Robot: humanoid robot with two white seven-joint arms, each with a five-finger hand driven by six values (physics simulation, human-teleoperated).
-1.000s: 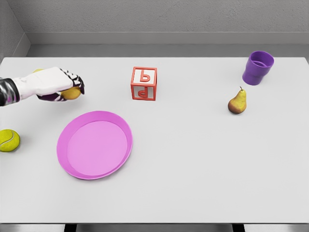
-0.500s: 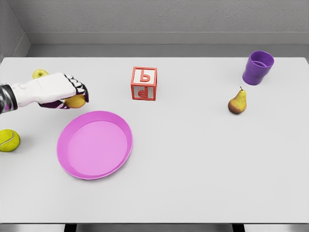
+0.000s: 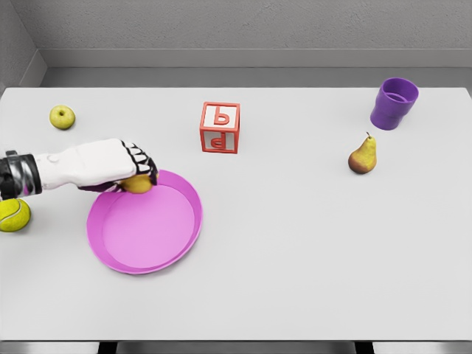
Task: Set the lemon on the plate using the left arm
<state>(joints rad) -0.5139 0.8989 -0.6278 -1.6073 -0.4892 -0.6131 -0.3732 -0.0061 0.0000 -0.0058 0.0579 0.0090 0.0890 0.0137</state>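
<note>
Now we see the left robot hand (image 3: 110,168) reaching in from nine o'clock, its fingers (image 3: 140,161) curled around the lemon (image 3: 137,184), which peeks out yellow beneath the knuckles. We place the fruit over the plate's (image 3: 169,251) rim at roughly eleven o'clock of the dish; whether it touches the rim we cannot tell. The magenta plate sits on the white surface (image 3: 295,258) left of centre, its inside bare. At ten o'clock from the plate, well apart and near the far left corner, we find a small green apple (image 3: 62,116). At nine o'clock of the plate, against the frame's left edge and just below the robot's forearm, a tennis ball (image 3: 12,214) rests. Toward one o'clock from the plate stands a red letter block (image 3: 220,127), upright, its white face showing red characters. Far off at two o'clock we note a pear (image 3: 362,155), stem up, and beyond it a purple cup (image 3: 394,103), mouth open upward, near the surface's far right corner.
</note>
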